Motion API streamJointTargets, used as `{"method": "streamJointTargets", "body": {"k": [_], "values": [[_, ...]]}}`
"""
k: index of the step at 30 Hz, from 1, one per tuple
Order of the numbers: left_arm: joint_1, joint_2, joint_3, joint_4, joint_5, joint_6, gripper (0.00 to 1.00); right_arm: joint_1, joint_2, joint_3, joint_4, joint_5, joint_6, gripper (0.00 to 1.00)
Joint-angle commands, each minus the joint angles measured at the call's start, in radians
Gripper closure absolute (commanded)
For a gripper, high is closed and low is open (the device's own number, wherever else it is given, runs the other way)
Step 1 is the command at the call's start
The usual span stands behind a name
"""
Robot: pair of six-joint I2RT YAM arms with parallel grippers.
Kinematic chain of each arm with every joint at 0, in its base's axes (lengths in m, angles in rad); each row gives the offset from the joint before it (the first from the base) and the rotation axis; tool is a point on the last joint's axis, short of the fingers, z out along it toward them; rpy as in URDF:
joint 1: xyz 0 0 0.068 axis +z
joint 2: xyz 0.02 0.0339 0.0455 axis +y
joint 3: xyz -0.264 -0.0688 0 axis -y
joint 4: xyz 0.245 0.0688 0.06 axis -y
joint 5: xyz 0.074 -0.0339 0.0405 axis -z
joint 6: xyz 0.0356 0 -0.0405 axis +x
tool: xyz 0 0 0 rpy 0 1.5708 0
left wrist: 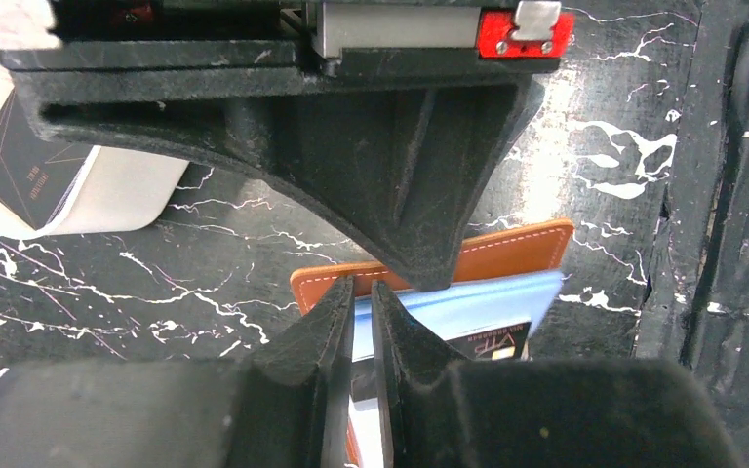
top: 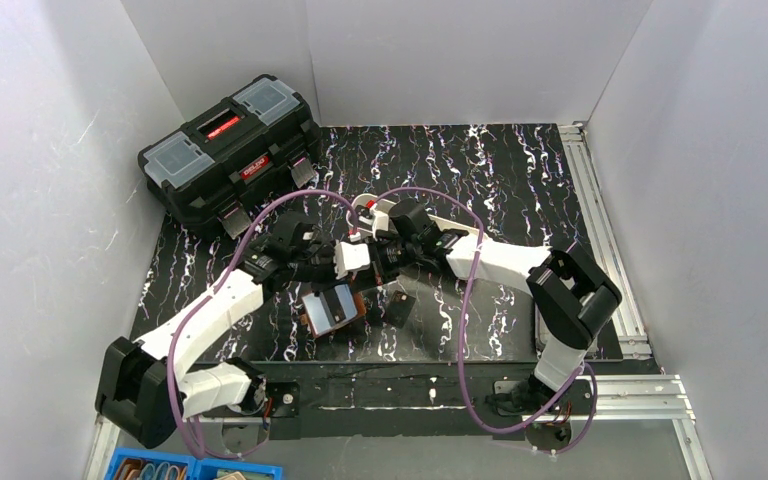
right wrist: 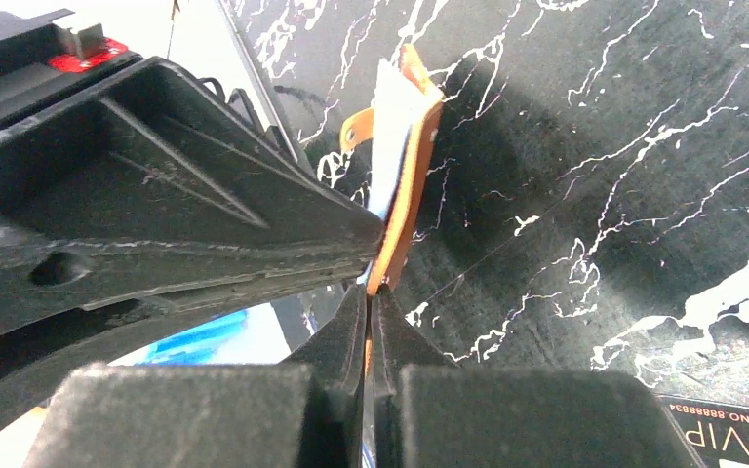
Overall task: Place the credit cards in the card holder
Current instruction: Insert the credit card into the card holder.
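The brown card holder (top: 332, 308) lies opened at mid-table, blue-grey lining up, under both grippers. My left gripper (left wrist: 362, 288) is shut on its blue inner panel, with the brown leather (left wrist: 512, 247) behind. A dark credit card (left wrist: 492, 341) printed VIP sits in the lining just right of the fingers. My right gripper (right wrist: 370, 291) is shut on the thin orange-brown edge of the card holder (right wrist: 408, 200), which stands up on edge in that view. Another dark credit card (top: 397, 308) lies flat on the table right of the holder, and its VIP corner (right wrist: 717, 434) shows low in the right wrist view.
A big black toolbox (top: 230, 155) stands at the back left. A white tray (left wrist: 122, 195) holding a dark card (left wrist: 24, 166) lies behind the holder. Aluminium rails (top: 600, 220) run along the right side, and a blue bin (top: 185, 468) sits at the near left edge.
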Motion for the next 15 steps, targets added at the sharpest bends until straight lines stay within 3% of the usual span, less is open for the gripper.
{"method": "streamJointTargets", "body": {"k": [1, 9, 11, 15], "values": [[0.004, -0.001, -0.015, -0.03, 0.029, 0.005, 0.88, -0.001, -0.061, 0.042, 0.079, -0.056, 0.021, 0.99], [0.038, -0.067, 0.017, -0.071, -0.025, -0.061, 0.85, -0.028, -0.061, 0.012, 0.055, -0.064, -0.016, 0.99], [0.073, -0.079, 0.071, -0.111, -0.003, -0.084, 0.76, -0.028, -0.052, 0.026, 0.015, -0.059, -0.051, 0.99], [0.153, -0.085, 0.191, -0.16, 0.055, -0.136, 0.46, -0.027, -0.028, 0.044, -0.025, -0.07, -0.083, 0.99]]}}
